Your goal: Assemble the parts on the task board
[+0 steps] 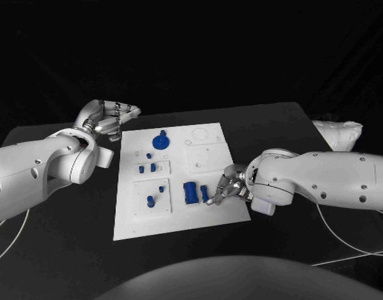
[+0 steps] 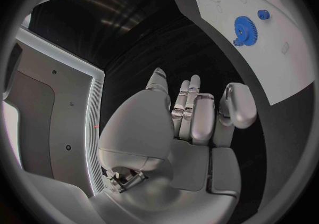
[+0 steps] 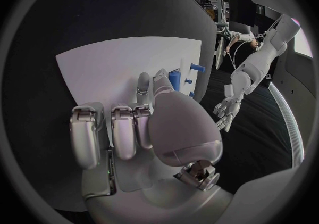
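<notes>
The fingers (image 1: 217, 195) of the right hand (image 1: 228, 187) were curled down over the right part of the task board (image 1: 178, 222), their tips just beside a small blue rod (image 1: 205, 192) that stood next to a larger blue block (image 1: 189, 192); in the right wrist view the thumb and a finger lay close against a blue piece, but whether they truly pinched it or only touched it I could not tell; the left hand (image 1: 109, 117) hung in the upper left of the head view, off the board's top left corner, its fingers bent loosely inward and apart, holding nothing, as the left wrist view also showed; the board lay in the middle of the frame on the black table (image 1: 273, 119), with a blue gear (image 1: 160, 140) near its upper edge, two small blue pegs (image 1: 146, 168) in a recessed square at centre left and two more pegs (image 1: 156, 195) in a square below that; the step in hand seemed to be the taking up of the rod at the lower right of the board; the next move would call for a firm pinch on it, a clean lift clear of the block, and a careful carry to its seat, which these views do not identify.
</notes>
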